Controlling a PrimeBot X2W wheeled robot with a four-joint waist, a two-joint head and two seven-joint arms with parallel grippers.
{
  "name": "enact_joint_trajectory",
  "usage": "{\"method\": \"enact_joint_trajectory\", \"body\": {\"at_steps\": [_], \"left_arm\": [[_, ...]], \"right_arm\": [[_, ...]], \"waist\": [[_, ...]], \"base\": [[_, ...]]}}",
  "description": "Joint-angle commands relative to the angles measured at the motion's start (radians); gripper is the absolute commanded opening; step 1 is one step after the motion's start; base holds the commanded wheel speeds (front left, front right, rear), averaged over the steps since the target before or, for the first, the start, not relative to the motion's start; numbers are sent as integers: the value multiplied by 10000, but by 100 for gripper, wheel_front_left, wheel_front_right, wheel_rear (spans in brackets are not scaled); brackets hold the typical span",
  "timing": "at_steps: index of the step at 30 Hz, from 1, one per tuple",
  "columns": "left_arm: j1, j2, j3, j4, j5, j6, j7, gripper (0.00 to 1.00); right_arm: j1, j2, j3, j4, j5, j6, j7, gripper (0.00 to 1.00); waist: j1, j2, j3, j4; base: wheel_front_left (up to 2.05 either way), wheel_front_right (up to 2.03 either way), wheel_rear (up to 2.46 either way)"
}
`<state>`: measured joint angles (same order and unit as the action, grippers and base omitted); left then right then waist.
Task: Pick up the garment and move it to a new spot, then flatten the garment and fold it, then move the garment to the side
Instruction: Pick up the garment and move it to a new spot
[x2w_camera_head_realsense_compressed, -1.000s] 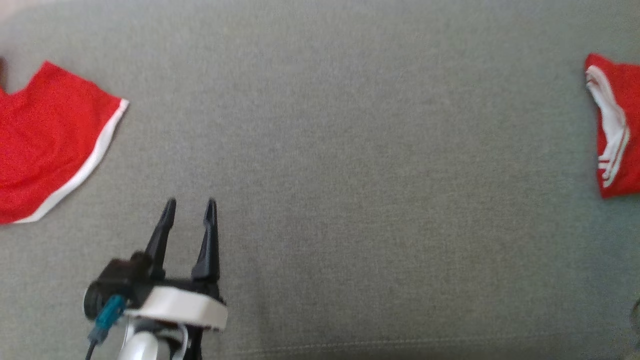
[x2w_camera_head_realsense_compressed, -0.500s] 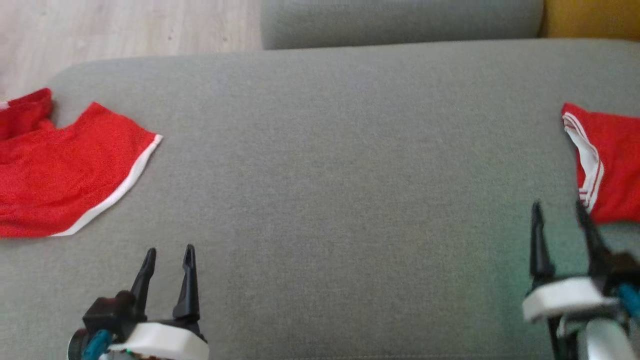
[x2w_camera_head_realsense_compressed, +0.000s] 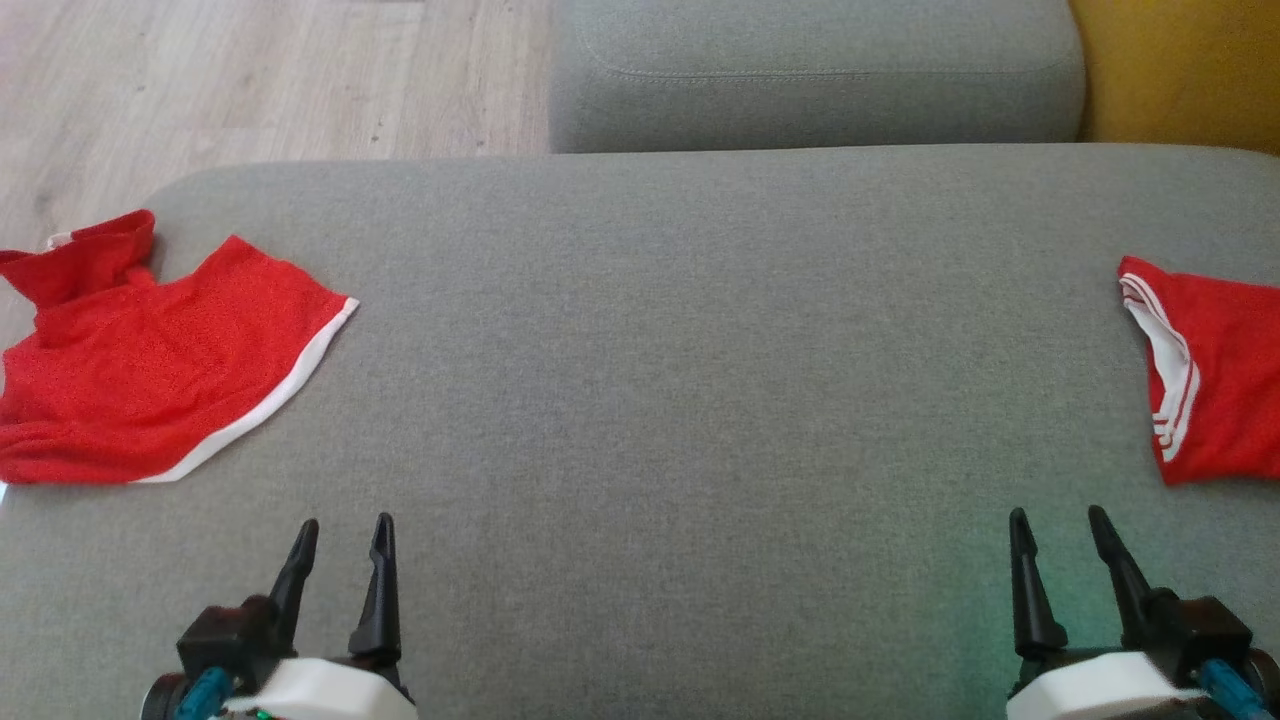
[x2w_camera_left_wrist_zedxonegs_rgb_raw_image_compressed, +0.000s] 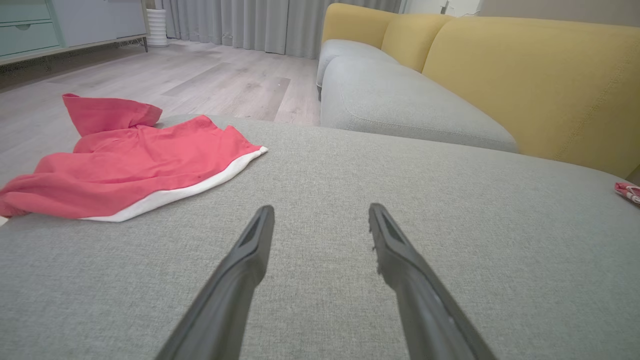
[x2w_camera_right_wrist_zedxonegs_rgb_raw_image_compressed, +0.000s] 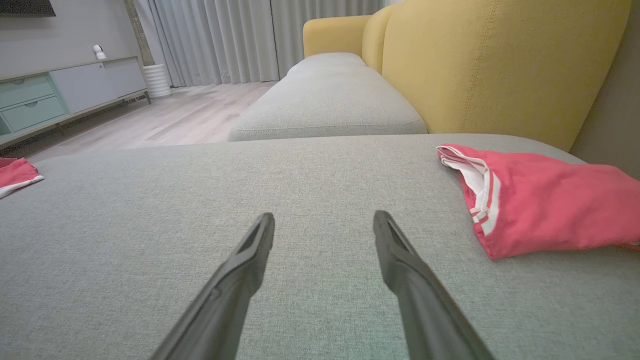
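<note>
Nearest to us, our left claw (x2w_camera_head_realsense_compressed: 345, 520) and our right claw (x2w_camera_head_realsense_compressed: 1058, 511) hang low over the near edge of the big grey seat (x2w_camera_head_realsense_compressed: 640, 400). Each claw has its two fingers a little way apart, and each one holds nothing.

A bit farther off, at the left edge of the seat, lies a loose red garment (x2w_camera_head_realsense_compressed: 150, 370) with a white hem. It is spread out but rumpled, and its far corner is bunched up. It is well apart from the left claw.

At the right edge of the seat lies a second red garment (x2w_camera_head_realsense_compressed: 1215, 370) with white stripes. It looks folded over into a small shape. It is near the right claw but does not touch it.

We think the folded one is done and put to the side. We think the loose one is next: it is not picked up yet, not flat and not folded. The wide middle of the seat looks like a good new spot for it.

Farthest away we see another grey seat (x2w_camera_head_realsense_compressed: 815, 75), a yellow sofa back (x2w_camera_head_realsense_compressed: 1180, 70) and the wood floor (x2w_camera_head_realsense_compressed: 250, 80).
</note>
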<state>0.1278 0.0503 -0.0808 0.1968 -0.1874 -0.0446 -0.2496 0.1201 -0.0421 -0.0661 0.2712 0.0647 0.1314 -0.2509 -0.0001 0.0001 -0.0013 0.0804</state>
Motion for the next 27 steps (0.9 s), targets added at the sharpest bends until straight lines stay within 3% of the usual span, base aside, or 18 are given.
{"method": "enact_joint_trajectory", "body": {"at_steps": [1,8,14,27], "left_arm": [[-348,-1,396,-255,50,-5,-122,100],[-361,-1,361,-215,77,-61,-122,100],[-414,-1,241,-267,25,-45,-122,100],[62,-1,231,-176,-220,163,-122,100]], "right_arm": [[-283,-83,322,-350,36,-7,-107,100],[-282,-82,355,-390,-64,-7,-108,100],[-96,-82,340,-450,13,-7,-108,100],[-238,-82,939,-424,-30,-7,-108,100]], "waist": [[1,-1,-20,-47],[1,-1,0,26],[1,-1,12,650],[1,-1,-100,3520]], "base": [[0,0,0],[0,0,0],[0,0,0],[0,0,0]]}}
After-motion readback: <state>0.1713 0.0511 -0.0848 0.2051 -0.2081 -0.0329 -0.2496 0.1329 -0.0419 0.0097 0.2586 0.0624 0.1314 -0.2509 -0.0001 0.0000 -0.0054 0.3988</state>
